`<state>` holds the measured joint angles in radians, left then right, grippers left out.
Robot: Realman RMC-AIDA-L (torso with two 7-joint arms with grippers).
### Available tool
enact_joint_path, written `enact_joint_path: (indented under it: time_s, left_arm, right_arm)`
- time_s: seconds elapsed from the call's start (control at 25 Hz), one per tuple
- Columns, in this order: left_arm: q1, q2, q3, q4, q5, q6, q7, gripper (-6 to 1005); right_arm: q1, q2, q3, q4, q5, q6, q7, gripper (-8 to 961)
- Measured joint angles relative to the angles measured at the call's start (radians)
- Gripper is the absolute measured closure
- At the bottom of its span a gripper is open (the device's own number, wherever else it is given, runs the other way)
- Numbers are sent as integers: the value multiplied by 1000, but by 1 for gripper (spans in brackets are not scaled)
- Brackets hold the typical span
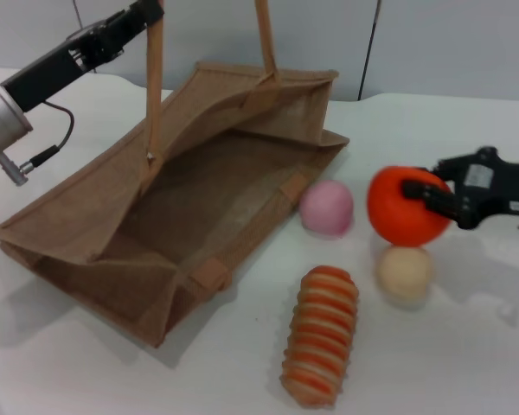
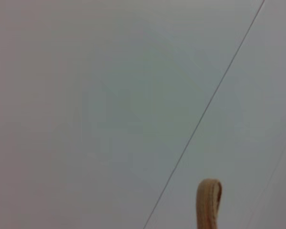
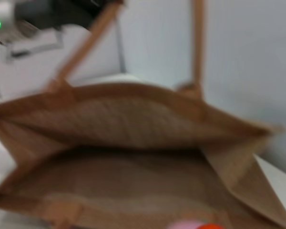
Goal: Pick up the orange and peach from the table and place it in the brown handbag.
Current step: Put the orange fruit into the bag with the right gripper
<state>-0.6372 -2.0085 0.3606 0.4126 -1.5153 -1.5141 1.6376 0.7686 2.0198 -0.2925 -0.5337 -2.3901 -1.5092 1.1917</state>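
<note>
Right gripper (image 1: 428, 194) clamping the orange (image 1: 405, 206), lifted beside the peach (image 1: 327, 207).
We are watching the left gripper (image 1: 147, 13) holding the brown handbag (image 1: 112, 225) strap; slack could close its mouth.

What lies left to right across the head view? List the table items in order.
brown handbag → striped ridged roll → peach → orange, held in the right gripper. The beige ball sits below the orange, overlapping it sideways.
</note>
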Motion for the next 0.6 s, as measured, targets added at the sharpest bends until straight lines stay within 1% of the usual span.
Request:
enact_joint_path:
  time_s: [0.16,0.28,0.48,0.6]
  left_arm:
    - [-10,1,0,0,-4,-9,-3,890]
    - [-19,1,0,0,-7,-25,-5,890]
    - [-39,0,-5,0,-9,-60,-14,889]
    - [-42,0,-7,1,-10,-70,-16,889]
  right_arm:
    - [67,4,-44,39,2,-9,-25,777]
    - [125,4,-89,92,2,14,-32,815]
    - [230,4,-154,199,2,119,-40,864]
    - [285,4,-170,267,-1,187,-57,876]
